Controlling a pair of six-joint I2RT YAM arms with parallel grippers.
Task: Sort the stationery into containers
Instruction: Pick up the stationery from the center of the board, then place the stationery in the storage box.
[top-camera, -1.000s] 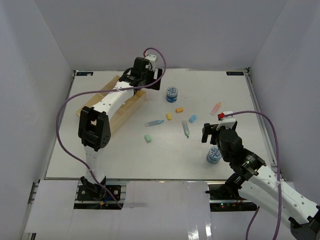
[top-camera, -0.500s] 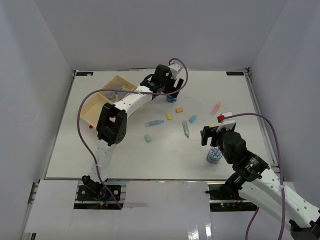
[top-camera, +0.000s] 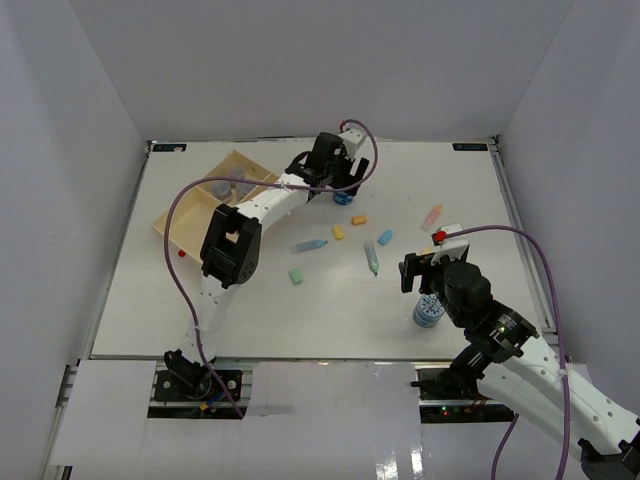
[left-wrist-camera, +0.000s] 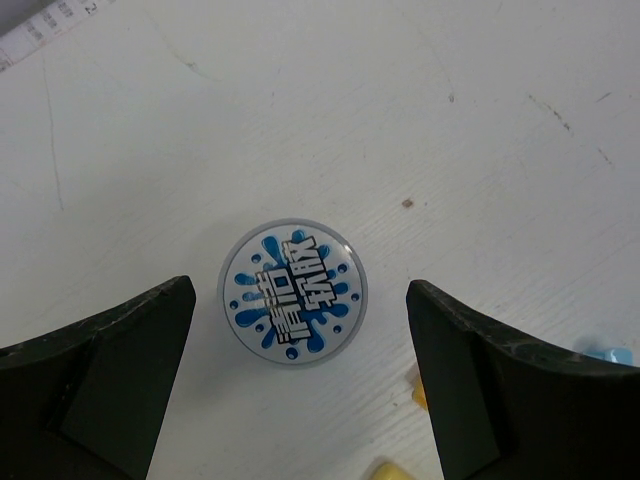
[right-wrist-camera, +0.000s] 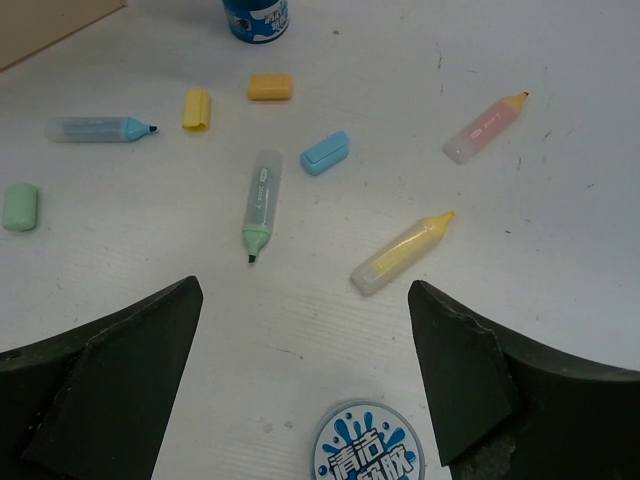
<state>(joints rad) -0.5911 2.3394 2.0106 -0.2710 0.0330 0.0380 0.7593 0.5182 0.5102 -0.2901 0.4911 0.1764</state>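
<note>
1. Overhead: my left claw (top-camera: 341, 183) hangs spread wide and empty right above the far roll (top-camera: 343, 194), blue and white, which stands near the right side of the tray (top-camera: 170, 214). My right claw (top-camera: 418, 272) is open and empty too, just beyond the near roll (top-camera: 428, 311). Each arm has its own roll nearest
2. Left wrist: the far roll (left-wrist-camera: 293, 290) stands on end, centred between my fingers (left-wrist-camera: 110, 370), touching neither. Being round, it has no long axis to line up; I judge a straight drop would do
3. Right wrist: open fingers (right-wrist-camera: 100, 390) frame the near roll (right-wrist-camera: 368, 455) at the bottom edge, back towards my wrist; the green pen (right-wrist-camera: 260, 205) lies farther out
</note>
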